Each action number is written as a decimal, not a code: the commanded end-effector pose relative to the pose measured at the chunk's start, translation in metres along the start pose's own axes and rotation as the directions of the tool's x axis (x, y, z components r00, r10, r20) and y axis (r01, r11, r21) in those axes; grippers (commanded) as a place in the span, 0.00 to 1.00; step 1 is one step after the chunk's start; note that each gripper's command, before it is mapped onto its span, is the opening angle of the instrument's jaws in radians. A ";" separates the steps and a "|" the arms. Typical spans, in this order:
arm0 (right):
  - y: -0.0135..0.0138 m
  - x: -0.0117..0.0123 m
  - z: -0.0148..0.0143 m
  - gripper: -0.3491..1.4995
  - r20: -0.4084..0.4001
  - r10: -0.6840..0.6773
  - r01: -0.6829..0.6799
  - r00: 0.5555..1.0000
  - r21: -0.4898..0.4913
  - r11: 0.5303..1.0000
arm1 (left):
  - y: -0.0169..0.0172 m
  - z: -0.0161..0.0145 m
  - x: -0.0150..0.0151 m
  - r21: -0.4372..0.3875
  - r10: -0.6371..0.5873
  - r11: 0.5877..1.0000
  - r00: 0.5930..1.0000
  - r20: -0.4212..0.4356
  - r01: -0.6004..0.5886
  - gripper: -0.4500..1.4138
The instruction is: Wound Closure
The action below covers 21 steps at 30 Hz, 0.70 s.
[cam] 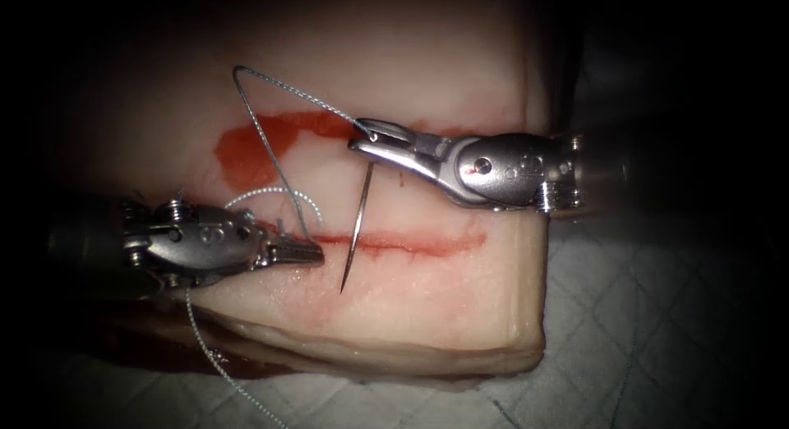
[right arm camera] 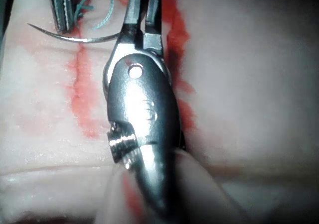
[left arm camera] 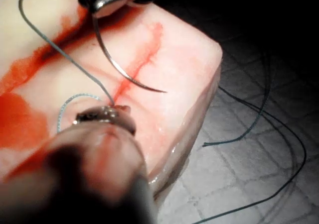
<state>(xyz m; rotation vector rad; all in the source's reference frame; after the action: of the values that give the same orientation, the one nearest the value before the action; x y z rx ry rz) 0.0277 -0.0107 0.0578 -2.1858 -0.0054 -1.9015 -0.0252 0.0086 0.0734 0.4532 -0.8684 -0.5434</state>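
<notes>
Right tool [cam: 374,141], frame centre, grips the needle [cam: 357,232] near its tail; needle hangs free above the cut [cam: 411,244]. Left tool [cam: 308,251], clenched, holds nothing. The cut's right stretch remains open.

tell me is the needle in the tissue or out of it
Out. The needle hangs free over the cut, held at its thread end by the right end effector; its whole curve and tip show above the tissue.

Needle [cam: 358,232] hangs from right tool [cam: 370,141] across the cut [cam: 411,244]; thread [cam: 271,133] loops near left tool [cam: 308,252]. Tissue [cam: 460,297] right of needle bare.
</notes>
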 end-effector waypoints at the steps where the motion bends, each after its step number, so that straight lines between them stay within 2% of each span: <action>1: -0.0002 0.0004 0.0008 0.00 0.003 -0.001 0.001 1.000 -0.001 1.000 | 0.0002 0.0007 0.0000 0.001 0.002 1.000 1.000 0.000 -0.002 0.00; 11: -0.0007 -0.0003 0.0008 0.00 0.011 -0.029 0.029 1.000 0.000 1.000 | 0.0024 0.0014 0.0004 -0.051 0.000 0.999 1.000 -0.004 0.000 0.00; 17: -0.0012 -0.0009 0.0013 0.00 0.024 -0.080 0.080 0.997 0.006 0.997 | 0.0029 0.0023 0.0013 -0.082 0.062 0.994 0.995 -0.080 -0.068 0.00; 21: -0.0013 -0.0009 0.0020 0.00 -0.013 -0.166 0.165 0.986 -0.007 0.986 | 0.0030 0.0029 0.0015 -0.137 0.114 0.982 0.985 -0.131 -0.132 0.00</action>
<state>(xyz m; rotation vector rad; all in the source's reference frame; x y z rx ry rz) 0.0283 -0.0093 0.0566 -2.2325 -0.1894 -2.0151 -0.0255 0.0095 0.0772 0.2759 -0.7123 -0.4423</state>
